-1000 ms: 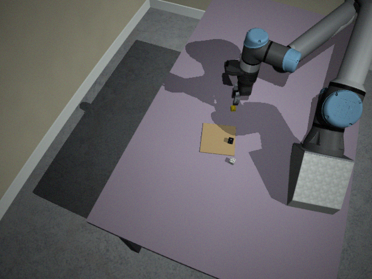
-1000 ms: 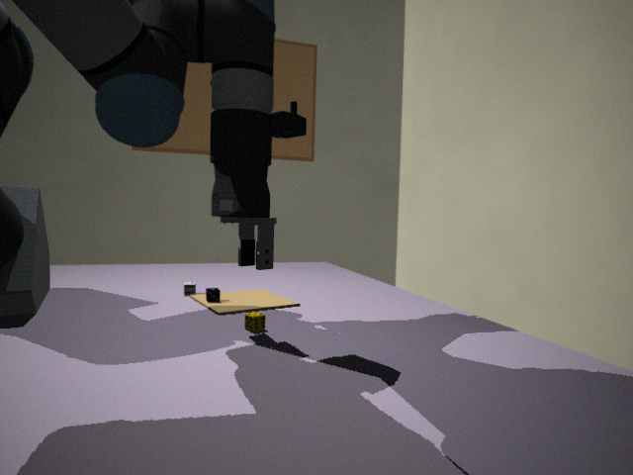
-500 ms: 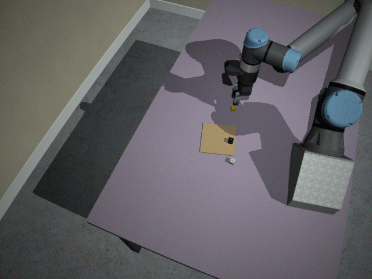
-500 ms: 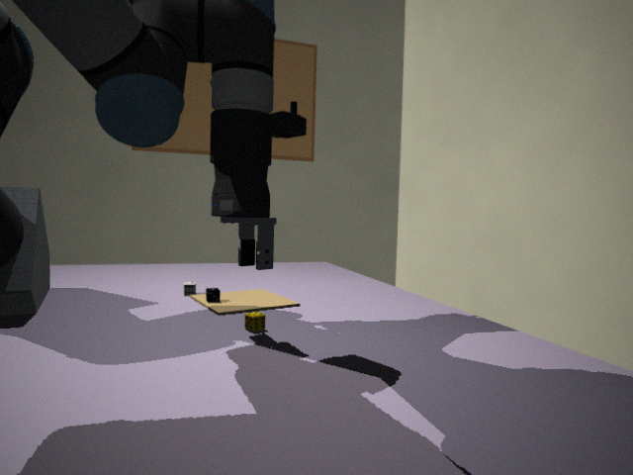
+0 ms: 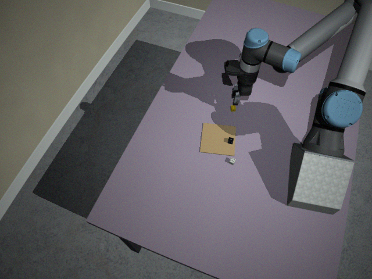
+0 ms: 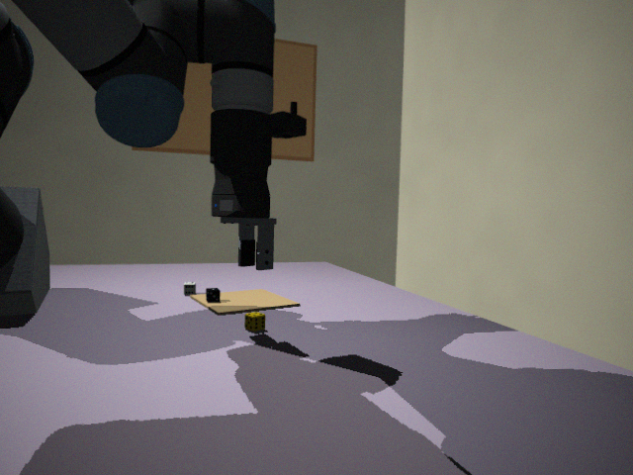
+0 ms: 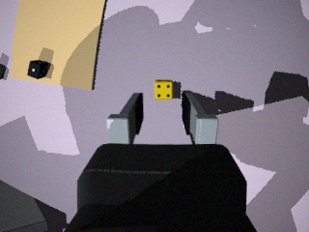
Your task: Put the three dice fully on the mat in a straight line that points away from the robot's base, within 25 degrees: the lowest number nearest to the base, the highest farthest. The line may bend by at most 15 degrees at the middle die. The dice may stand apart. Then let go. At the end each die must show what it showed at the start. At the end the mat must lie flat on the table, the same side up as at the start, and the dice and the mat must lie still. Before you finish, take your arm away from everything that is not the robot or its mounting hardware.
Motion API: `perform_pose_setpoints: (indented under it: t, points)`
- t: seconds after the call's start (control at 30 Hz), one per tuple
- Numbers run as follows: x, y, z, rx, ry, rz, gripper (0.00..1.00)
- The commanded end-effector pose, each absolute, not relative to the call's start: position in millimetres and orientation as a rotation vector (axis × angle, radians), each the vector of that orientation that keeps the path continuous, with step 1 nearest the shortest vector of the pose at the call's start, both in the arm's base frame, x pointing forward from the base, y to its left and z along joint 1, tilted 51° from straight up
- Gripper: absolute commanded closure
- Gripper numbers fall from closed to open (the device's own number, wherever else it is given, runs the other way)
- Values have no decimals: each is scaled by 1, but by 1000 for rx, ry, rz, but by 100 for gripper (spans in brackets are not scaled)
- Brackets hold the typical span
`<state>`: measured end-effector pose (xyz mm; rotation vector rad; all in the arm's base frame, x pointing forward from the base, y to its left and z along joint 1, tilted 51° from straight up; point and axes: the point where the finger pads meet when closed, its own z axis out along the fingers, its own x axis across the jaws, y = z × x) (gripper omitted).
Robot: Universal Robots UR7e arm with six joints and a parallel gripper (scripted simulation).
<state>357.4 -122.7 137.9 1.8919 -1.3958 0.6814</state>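
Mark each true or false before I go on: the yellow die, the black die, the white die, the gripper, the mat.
1. The black die sits on the tan mat. True.
2. The yellow die is clamped in the gripper. False: it rests on the table, and the gripper is open above it.
3. The yellow die's upper face shows four pips. True.
4. The white die lies on the mat. False: it is beside the mat, on the table.

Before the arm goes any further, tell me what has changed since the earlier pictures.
Nothing has visibly changed. The gripper is open, above the table. The yellow die, black die, white die and mat stayed put.
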Motion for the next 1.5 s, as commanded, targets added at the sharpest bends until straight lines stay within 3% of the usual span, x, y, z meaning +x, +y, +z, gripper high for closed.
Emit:
perform_pose_setpoints:
  t: [0.0, 1.47]
  points:
    - [358, -123, 138, 1892, -1396, 682, 30]
    - [359, -162, 107, 1893, -1397, 681, 30]
